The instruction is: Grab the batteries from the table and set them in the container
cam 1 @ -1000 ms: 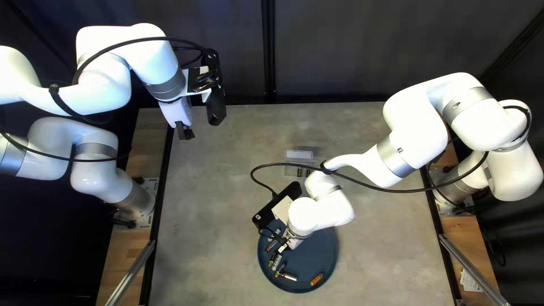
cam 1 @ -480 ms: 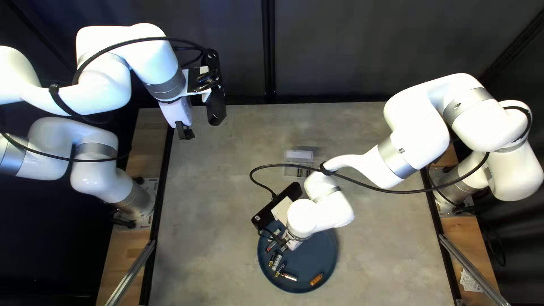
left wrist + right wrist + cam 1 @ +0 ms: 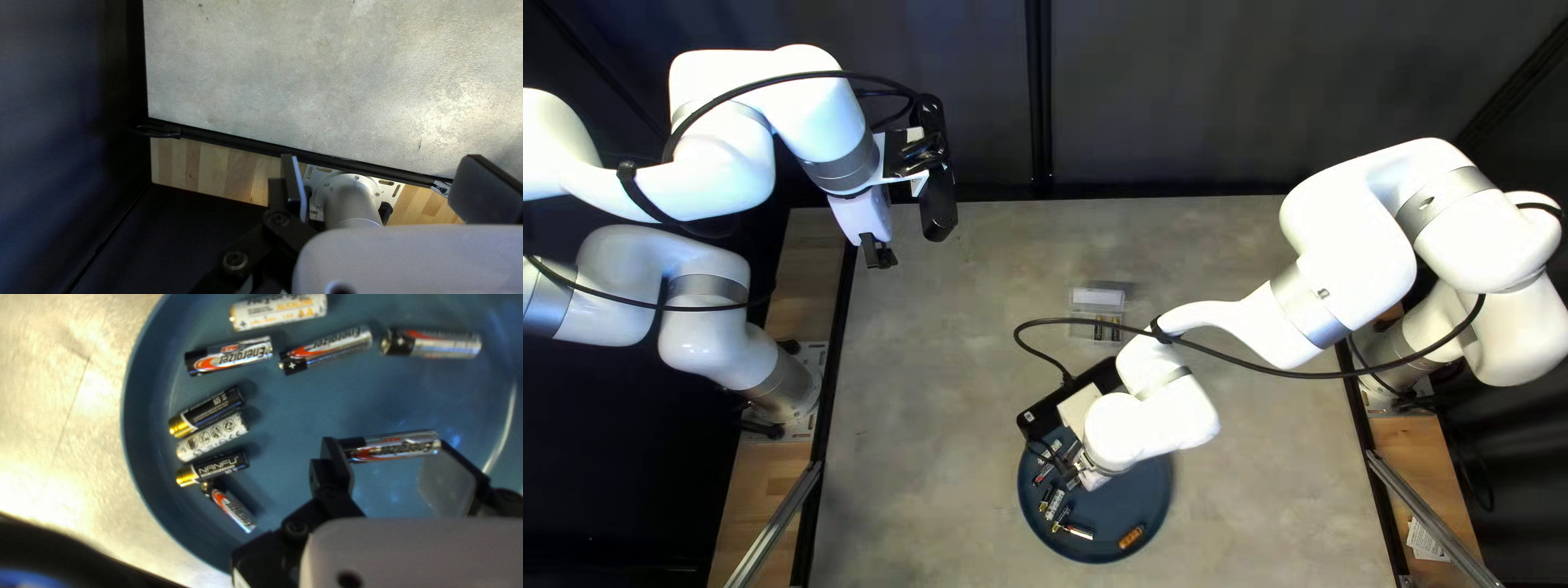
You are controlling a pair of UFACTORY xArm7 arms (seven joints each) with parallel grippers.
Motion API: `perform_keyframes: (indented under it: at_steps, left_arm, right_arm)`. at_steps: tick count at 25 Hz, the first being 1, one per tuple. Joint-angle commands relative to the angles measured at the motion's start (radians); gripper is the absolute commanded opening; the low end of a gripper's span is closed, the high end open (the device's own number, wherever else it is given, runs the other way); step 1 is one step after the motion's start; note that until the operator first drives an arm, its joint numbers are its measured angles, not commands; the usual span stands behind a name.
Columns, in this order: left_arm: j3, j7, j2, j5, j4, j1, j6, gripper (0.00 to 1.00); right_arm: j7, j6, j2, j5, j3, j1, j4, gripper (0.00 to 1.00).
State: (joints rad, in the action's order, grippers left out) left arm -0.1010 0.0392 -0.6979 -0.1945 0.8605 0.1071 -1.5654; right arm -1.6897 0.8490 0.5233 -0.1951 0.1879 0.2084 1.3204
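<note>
My right gripper (image 3: pixel 1067 470) is low over the blue round tray (image 3: pixel 1167 479) in the top left view. In the right wrist view my right gripper (image 3: pixel 388 445) is shut on a silver-and-black battery (image 3: pixel 400 446), its ends against the two fingers. Several loose batteries (image 3: pixel 231 354) lie on the tray around it. Farther back on the table stands the clear container (image 3: pixel 1097 296), with dark batteries lying flat in its nearer part. My left gripper (image 3: pixel 880 254) hangs high at the table's left side; in the left wrist view my left gripper (image 3: pixel 378 177) is open and empty.
An orange battery (image 3: pixel 1132 537) lies by itself near the tray's front edge. The right arm's black cable (image 3: pixel 1220 340) loops above the table near the container. In the left wrist view, the left arm's base (image 3: pixel 351 201) stands on the wooden strip beyond the table's black edge.
My right arm has shifted a little to the right and toward the table's near edge, uncovering more of the container. The left arm has not moved.
</note>
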Motion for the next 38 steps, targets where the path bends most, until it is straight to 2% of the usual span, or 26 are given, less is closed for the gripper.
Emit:
perform_keyframes:
  at_steps: [1,9,13,17,30,31,32,38]
  left_arm:
    - [0.0,0.0,0.0,0.0,0.0,0.0,0.0,1.0]
    - [0.0,0.0,0.0,0.0,0.0,0.0,0.0,1.0]
    - [0.0,0.0,0.0,0.0,0.0,0.0,0.0,1.0]
    - [0.0,0.0,0.0,0.0,0.0,0.0,0.0,1.0]
    - [0.0,0.0,0.0,0.0,0.0,0.0,0.0,1.0]
    - [0.0,0.0,0.0,0.0,0.0,0.0,0.0,1.0]
    - [0.0,0.0,0.0,0.0,0.0,0.0,0.0,1.0]
    - [0.0,0.0,0.0,0.0,0.0,0.0,0.0,1.0]
  right_arm:
    - [-0.088,0.034,0.001,-0.034,-0.021,0.049,0.022,0.0]
    - [-0.093,0.031,0.002,-0.052,-0.026,0.059,0.016,0.0]
    - [-0.203,-0.059,-0.037,-0.018,-0.043,0.047,-0.084,0.0]
    - [-0.312,-0.083,-0.069,-0.011,-0.059,0.065,-0.123,0.0]
    - [-0.381,-0.086,-0.029,0.013,-0.08,0.054,-0.099,0.0]
    - [-0.381,-0.086,-0.029,0.013,-0.08,0.054,-0.099,0.7]
    - [-0.381,-0.086,-0.029,0.013,-0.08,0.054,-0.099,1.0]
    - [-0.381,-0.086,-0.029,0.013,-0.08,0.054,-0.099,1.0]
